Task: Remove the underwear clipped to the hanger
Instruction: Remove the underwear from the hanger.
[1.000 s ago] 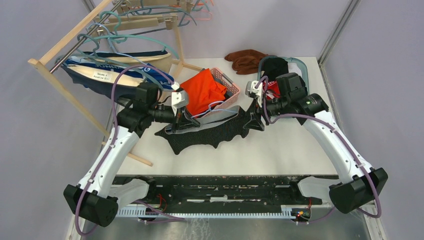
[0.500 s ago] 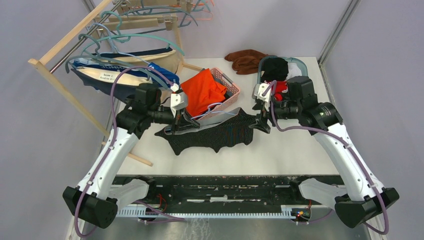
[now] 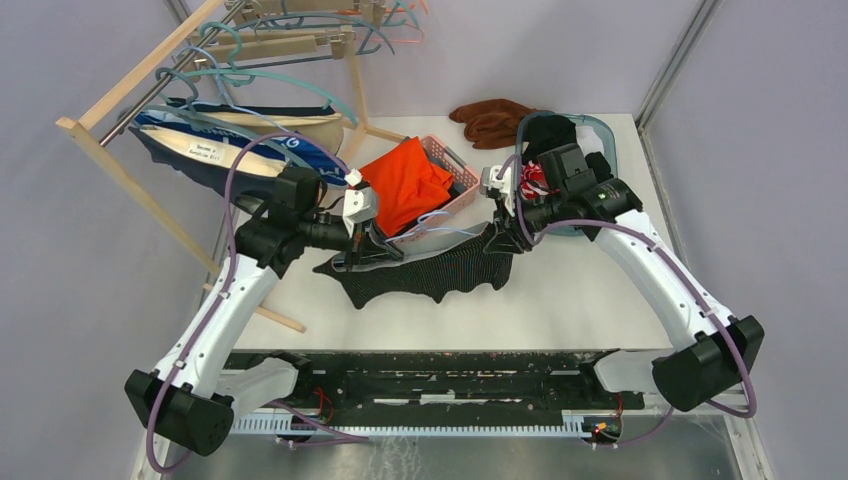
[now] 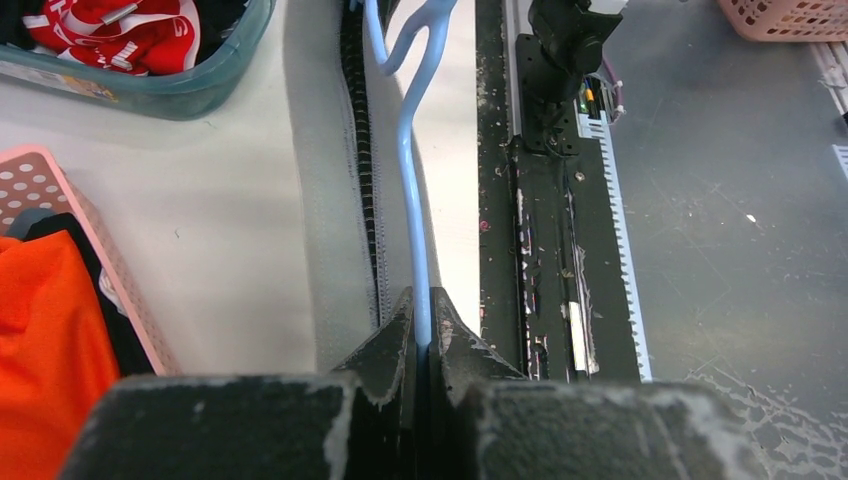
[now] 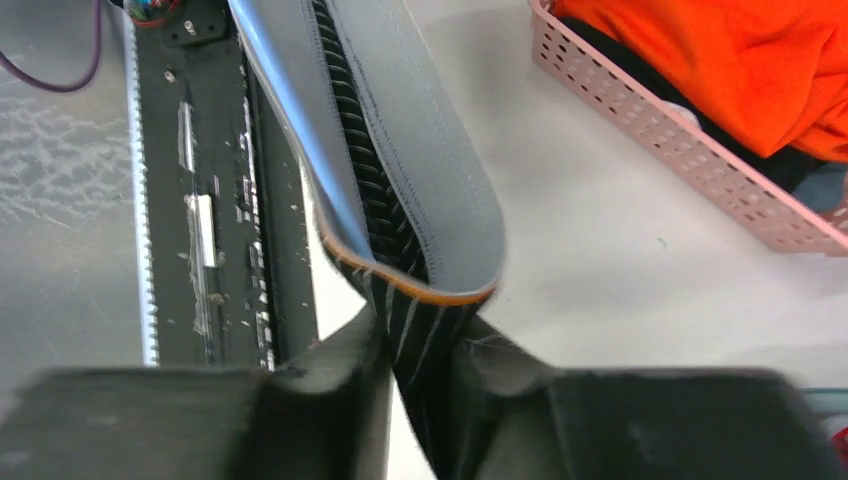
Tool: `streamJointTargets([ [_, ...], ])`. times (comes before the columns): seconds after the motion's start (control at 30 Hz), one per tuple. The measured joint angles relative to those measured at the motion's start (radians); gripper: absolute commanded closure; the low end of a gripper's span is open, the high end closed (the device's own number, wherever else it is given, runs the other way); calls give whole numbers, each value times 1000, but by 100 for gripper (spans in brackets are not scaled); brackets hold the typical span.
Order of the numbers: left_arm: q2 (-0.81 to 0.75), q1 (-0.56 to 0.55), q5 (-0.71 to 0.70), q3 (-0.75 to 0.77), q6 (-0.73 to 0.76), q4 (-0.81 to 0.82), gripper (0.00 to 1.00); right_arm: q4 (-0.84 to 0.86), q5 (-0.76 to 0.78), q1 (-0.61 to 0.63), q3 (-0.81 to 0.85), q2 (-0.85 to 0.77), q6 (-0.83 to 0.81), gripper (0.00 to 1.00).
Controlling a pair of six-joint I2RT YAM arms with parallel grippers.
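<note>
Currently left gripper (image 4: 422,305) is clamped shut on hanger (image 4: 410,180); right gripper (image 5: 425,350) pinches underwear (image 3: 430,275), just in front of basket (image 3: 462,172). Risk: fabric stays clipped, so pulling drags hanger from left grip.

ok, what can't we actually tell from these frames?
- Clips: none seen. Top view, left fingers and the striped underwear cover that stretch of hanger.
- Hanger's far end: left wrist view, runs off the top edge.
- Right fingers: right wrist view, blurred around that underwear; pinching or not, unclear.
- Label on the racked underwear: top view, too small to read.
</note>
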Motion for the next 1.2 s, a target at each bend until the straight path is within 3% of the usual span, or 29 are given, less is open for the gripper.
streamJointTargets([
  [0.03,2,-1,0,0,0,1,97,3,-9,1,0,-2,3,96],
  [0.07,3,-2,0,0,0,3,94,6,-15,2,-1,-5,5,99],
  [0.13,6,1,-5,0,-1,13,76,-2,-20,3,-5,-15,-6,99],
  [0.17,8,3,-8,0,-1,15,61,-7,-20,4,-7,-22,-11,99],
  [0.2,8,3,-13,0,-1,21,36,-12,-18,5,-11,-34,-19,99],
  [0.23,8,2,-15,0,0,24,18,-18,-16,4,-15,-46,-23,99],
  [0.27,8,0,-17,0,2,27,4,-19,-13,-1,-21,-60,-30,99],
  [0.3,8,0,-18,1,0,29,0,-24,-8,-10,-28,-78,-38,99],
  [0.63,-13,-4,-157,105,92,-107,1,-277,19,-267,-23,-237,-275,99],
  [0.87,-19,-4,-263,140,229,-206,11,-442,3,-290,10,-251,-408,99],
  [1.07,29,-4,-299,150,357,-358,12,-493,-37,-290,35,-227,-455,99],
  [1.2,29,-5,-303,150,399,-410,27,-494,-56,-290,35,-218,-462,99],
])
